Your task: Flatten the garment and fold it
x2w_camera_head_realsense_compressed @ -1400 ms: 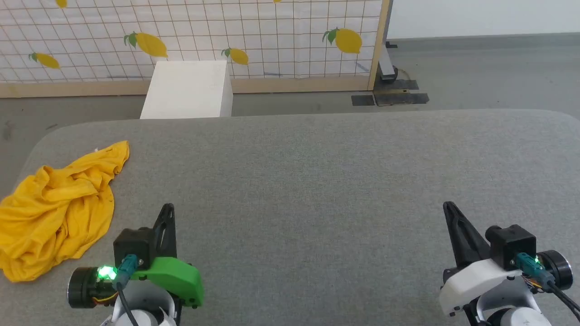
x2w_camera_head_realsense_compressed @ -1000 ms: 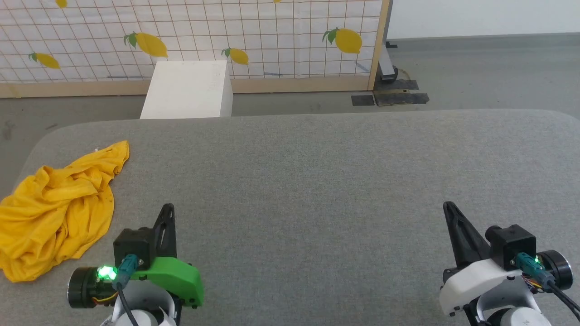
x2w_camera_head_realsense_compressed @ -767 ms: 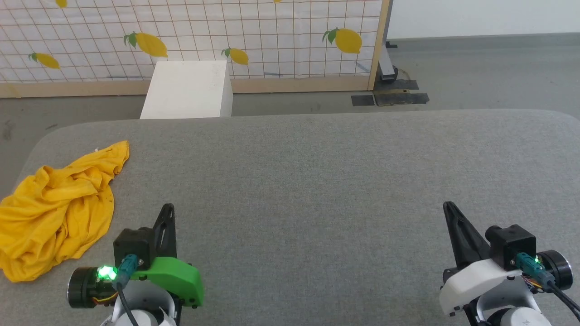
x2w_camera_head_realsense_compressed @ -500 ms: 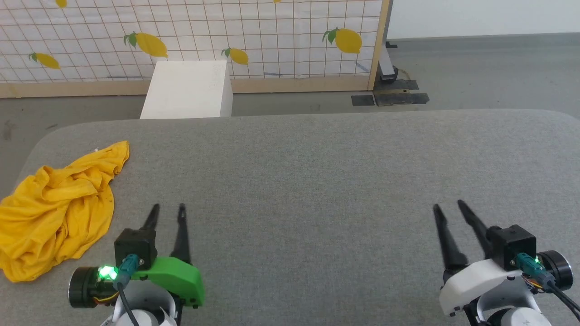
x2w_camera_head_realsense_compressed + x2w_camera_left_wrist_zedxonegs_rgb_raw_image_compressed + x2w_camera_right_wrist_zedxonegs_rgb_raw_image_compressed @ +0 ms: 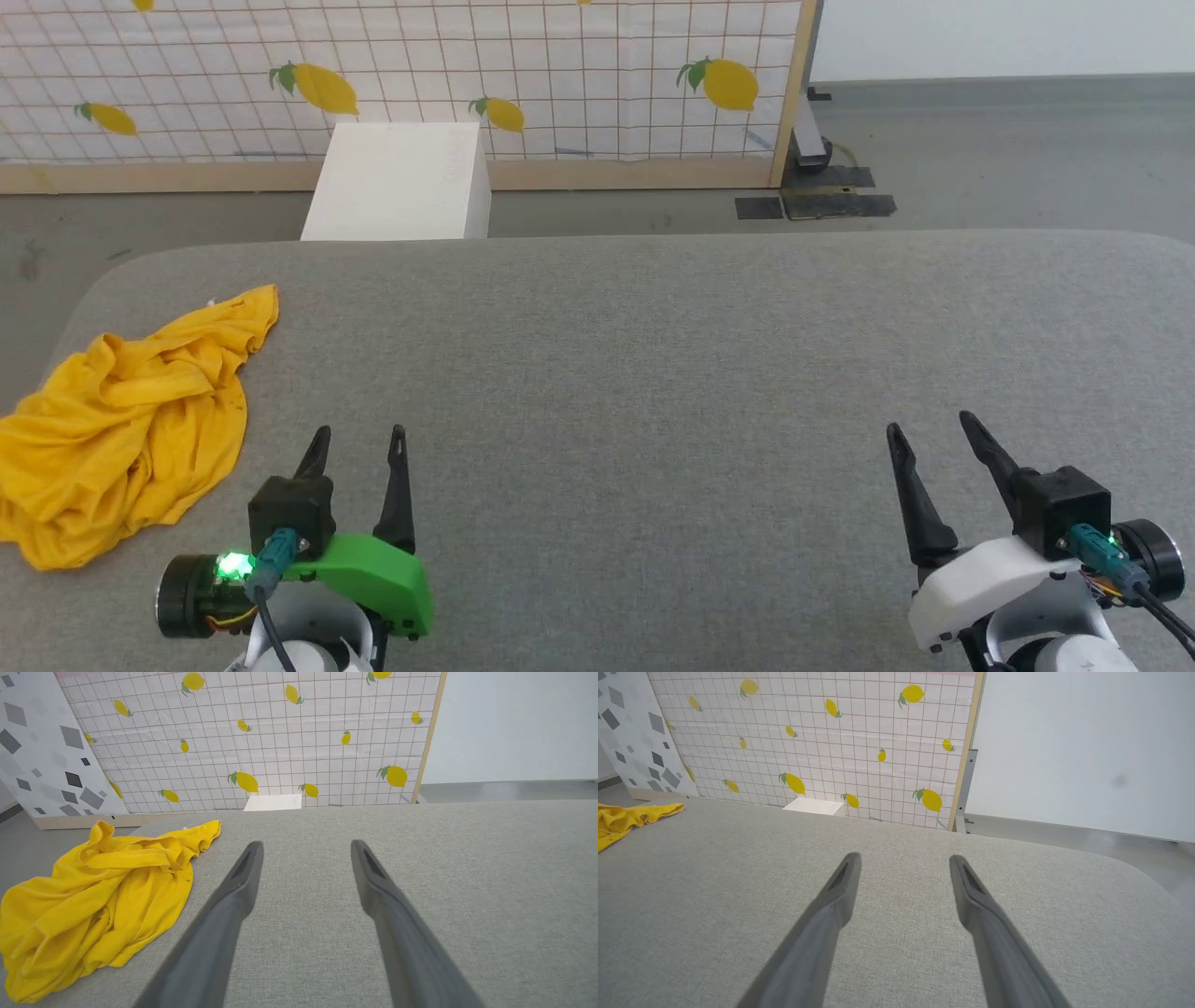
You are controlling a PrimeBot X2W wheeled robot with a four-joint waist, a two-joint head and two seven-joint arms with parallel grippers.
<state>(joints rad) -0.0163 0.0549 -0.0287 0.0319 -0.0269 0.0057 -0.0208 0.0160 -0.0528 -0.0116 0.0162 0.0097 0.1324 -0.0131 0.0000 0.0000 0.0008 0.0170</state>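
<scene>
Head view: the garment [image 5: 131, 425], a bright yellow crumpled heap, lies on the grey fabric-covered table [image 5: 635, 373] at about 9 o'clock, close to the table's left edge and rounded far-left corner. The left gripper [image 5: 360, 434] sits at 7 o'clock, its two dark fingers spread apart with nothing between them. The garment is toward 10 o'clock from it, near but apart. The right gripper [image 5: 931, 425] sits at 5 o'clock, its fingers likewise spread over bare table, well apart from the garment. Beyond the table, at 11 o'clock, a white box [image 5: 397, 182] stands on the floor [image 5: 980, 159] against a lemon-printed panel [image 5: 467, 75].

Left wrist view: the left gripper [image 5: 306, 844] points toward 12 o'clock, jaws wide and empty, above the table surface. The garment [image 5: 103, 896] lies at 9 o'clock, wrinkled, one hemmed edge folded over on top, just beside the left finger as seen here. The white box [image 5: 273, 802] peeks over the table's far edge at 12 o'clock, and a grey-patterned panel [image 5: 42, 751] leans at 10 o'clock.

Right wrist view: the right gripper [image 5: 903, 857] also holds its jaws wide, gripping nothing. A strip of the garment [image 5: 626, 816] shows at 9 o'clock at the frame's edge. A plain pale wall [image 5: 1078, 751] fills 2 o'clock.
</scene>
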